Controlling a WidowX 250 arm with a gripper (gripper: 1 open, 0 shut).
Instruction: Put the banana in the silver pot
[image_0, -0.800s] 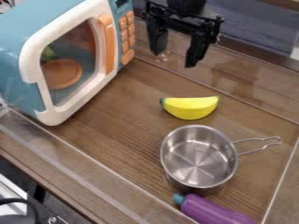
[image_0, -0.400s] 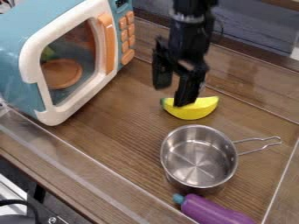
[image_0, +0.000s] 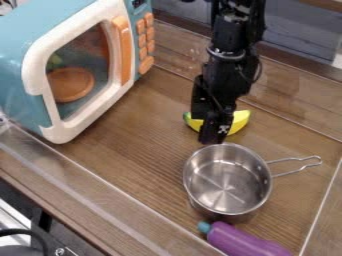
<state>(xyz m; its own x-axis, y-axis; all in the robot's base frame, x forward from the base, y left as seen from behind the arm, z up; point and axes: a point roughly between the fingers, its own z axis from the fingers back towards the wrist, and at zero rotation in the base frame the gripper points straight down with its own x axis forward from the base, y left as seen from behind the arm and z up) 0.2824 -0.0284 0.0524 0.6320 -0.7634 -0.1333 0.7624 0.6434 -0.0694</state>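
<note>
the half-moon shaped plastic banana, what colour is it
The half-moon shaped plastic banana is bright yellow, seen in the camera view.

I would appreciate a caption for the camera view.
The dark tool hovers at the yellow banana, beside the silver pot.

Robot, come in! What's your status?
Gripper open, down at banana. Banana on table, outside silver pot. Pot has nothing in it. Over.
</note>
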